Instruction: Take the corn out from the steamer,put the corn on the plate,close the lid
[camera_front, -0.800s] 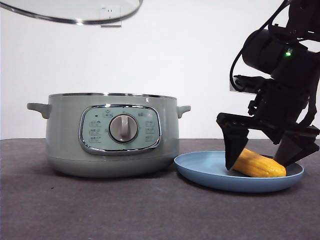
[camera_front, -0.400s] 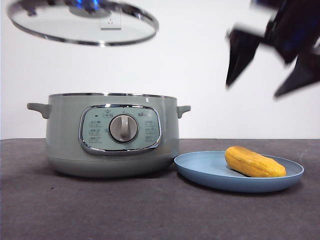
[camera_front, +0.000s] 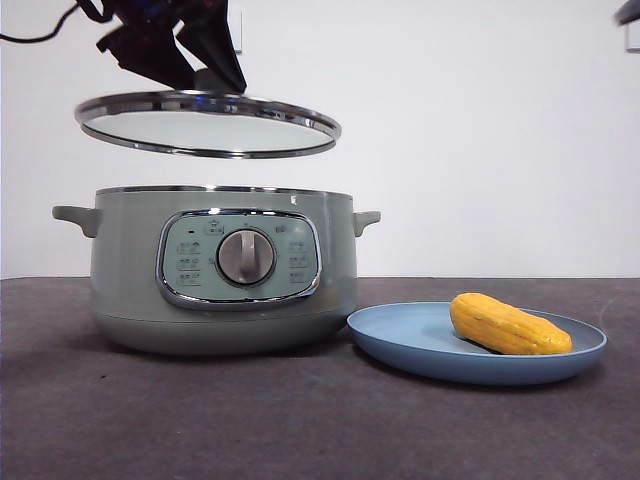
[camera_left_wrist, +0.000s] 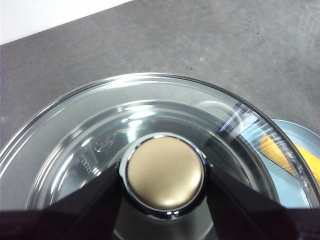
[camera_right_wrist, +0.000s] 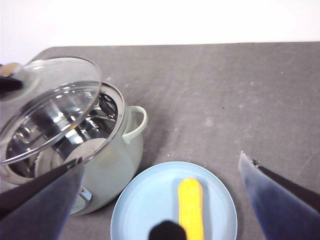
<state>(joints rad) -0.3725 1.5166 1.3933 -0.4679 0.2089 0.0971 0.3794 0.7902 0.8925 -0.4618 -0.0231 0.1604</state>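
The corn (camera_front: 508, 325) lies on the light-blue plate (camera_front: 400, 345), to the right of the steamer (camera_front: 220, 268). It also shows in the right wrist view (camera_right_wrist: 190, 209) on the plate (camera_right_wrist: 145, 210). My left gripper (camera_front: 205, 78) is shut on the lid's knob (camera_left_wrist: 165, 172) and holds the glass lid (camera_front: 208, 125) a little above the open steamer (camera_right_wrist: 107, 165), slightly tilted. My right gripper (camera_right_wrist: 160, 187) is open and empty, high above the plate; only a dark tip (camera_front: 628, 12) of it shows in the front view's top right corner.
The grey table (camera_front: 300, 420) runs in front of the steamer and plate. A white wall stands behind.
My right gripper let go of the corn on the plate and rose up out of the front view. The lid came down and rightward toward the steamer.
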